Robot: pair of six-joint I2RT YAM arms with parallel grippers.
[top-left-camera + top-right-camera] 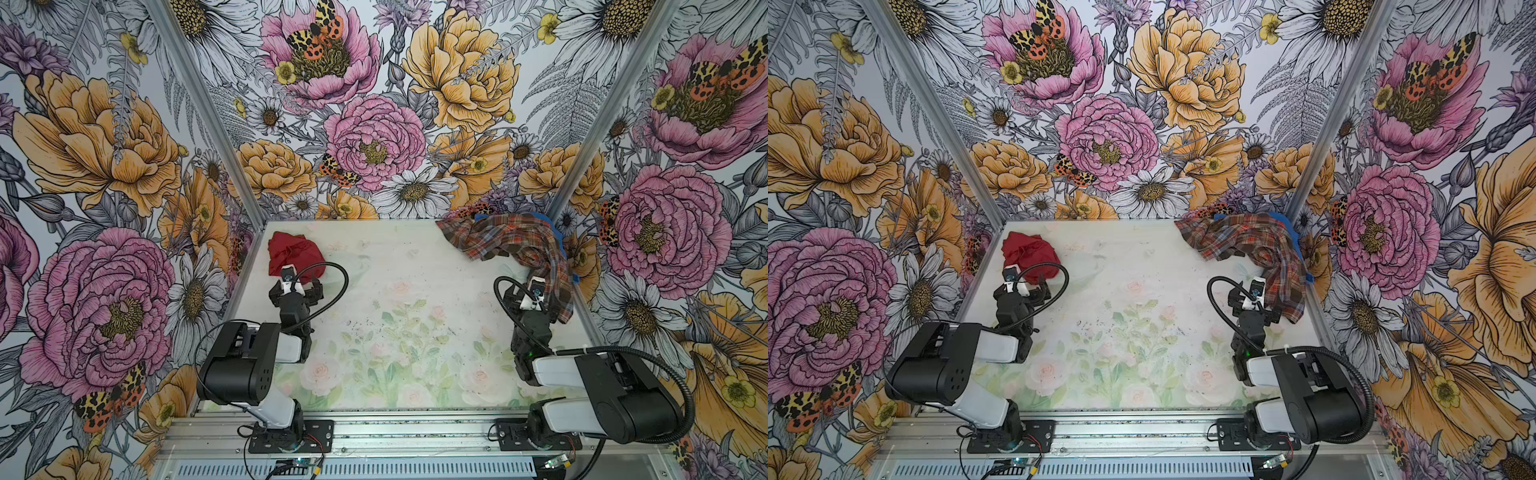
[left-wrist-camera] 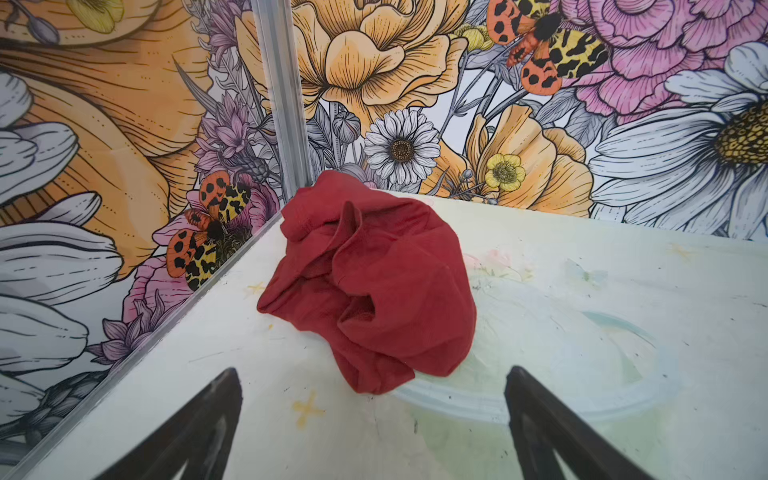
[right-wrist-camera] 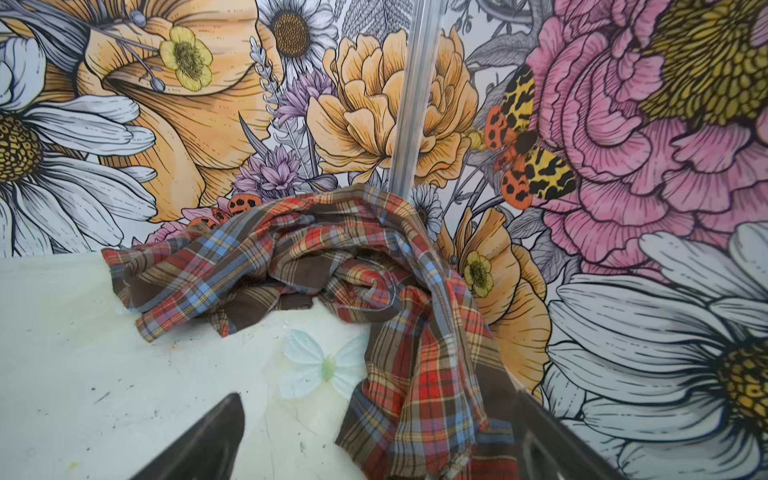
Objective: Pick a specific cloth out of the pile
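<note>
Spread wide, both: left gripper empty before the cloth, right gripper straddling the pile edge; closing there risks snagging plaid.

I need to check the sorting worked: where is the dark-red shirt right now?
In both top views the dark-red shirt lies bunched on the table's far-left corner, just ahead of the open left gripper, well apart from the plaid pile at far right.
</note>
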